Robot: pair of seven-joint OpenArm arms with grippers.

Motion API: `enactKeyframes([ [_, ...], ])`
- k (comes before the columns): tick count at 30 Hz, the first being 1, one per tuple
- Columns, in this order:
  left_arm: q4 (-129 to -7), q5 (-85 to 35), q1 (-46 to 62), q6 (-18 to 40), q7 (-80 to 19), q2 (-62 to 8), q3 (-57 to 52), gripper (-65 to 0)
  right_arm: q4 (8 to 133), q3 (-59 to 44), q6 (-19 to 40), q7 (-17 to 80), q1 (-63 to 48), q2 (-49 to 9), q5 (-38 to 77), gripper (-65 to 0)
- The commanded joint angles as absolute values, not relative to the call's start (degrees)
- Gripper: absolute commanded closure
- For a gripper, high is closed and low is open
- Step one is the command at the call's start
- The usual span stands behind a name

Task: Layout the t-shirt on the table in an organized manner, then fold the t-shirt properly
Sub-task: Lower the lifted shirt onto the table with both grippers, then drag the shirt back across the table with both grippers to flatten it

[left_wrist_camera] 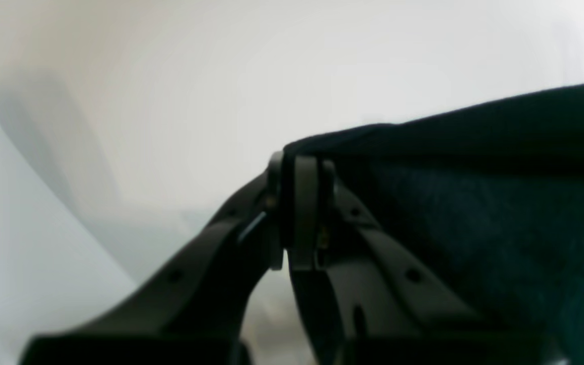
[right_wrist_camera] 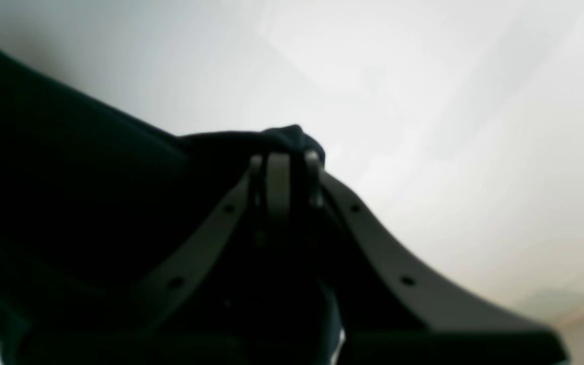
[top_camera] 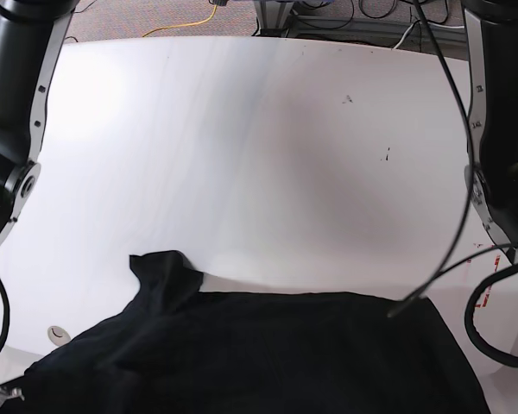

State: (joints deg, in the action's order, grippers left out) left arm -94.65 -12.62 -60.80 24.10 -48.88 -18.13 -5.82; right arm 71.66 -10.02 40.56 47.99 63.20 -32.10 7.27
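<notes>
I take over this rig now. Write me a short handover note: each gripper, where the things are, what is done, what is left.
Left gripper: shut on the t-shirt, pinching an edge.
Right gripper: shut on the t-shirt too, at a bunched edge.
T-shirt: in the base view it is at the near edge of the table, wrinkled, with one part sticking up.
Done: both edges are gripped.
Left: spread it flat, then fold it.

Base view high over table (top_camera: 242, 129), wrist views close behind hands, sharing t-shirt (top_camera: 268, 354)

A robotics lab: white table (top_camera: 242, 129), carpet (top_camera: 129, 17), loose cables (top_camera: 363, 10).
</notes>
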Motion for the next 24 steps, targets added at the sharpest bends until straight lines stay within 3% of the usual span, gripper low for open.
enactKeyframes([
  [1, -97.5, -12.3, -60.4, 23.2, -46.6, -18.5, -6.1, 0.0, 77.0, -11.1, 40.0, 49.5, 61.4, -32.9, 7.0, -1.6],
  [13, -109.1, -12.4, -42.1, 23.3, -53.1, -18.4, -7.2, 0.0, 98.9, -22.4, 40.0, 60.4, 37.1, -32.5, 7.3, -1.6],
  [24, -115.0, -12.5, -22.0, 23.3, -56.6, -18.2, -10.7, 0.0, 113.4, -32.3, 40.0, 67.6, 13.6, -26.1, 13.6, -1.6],
])
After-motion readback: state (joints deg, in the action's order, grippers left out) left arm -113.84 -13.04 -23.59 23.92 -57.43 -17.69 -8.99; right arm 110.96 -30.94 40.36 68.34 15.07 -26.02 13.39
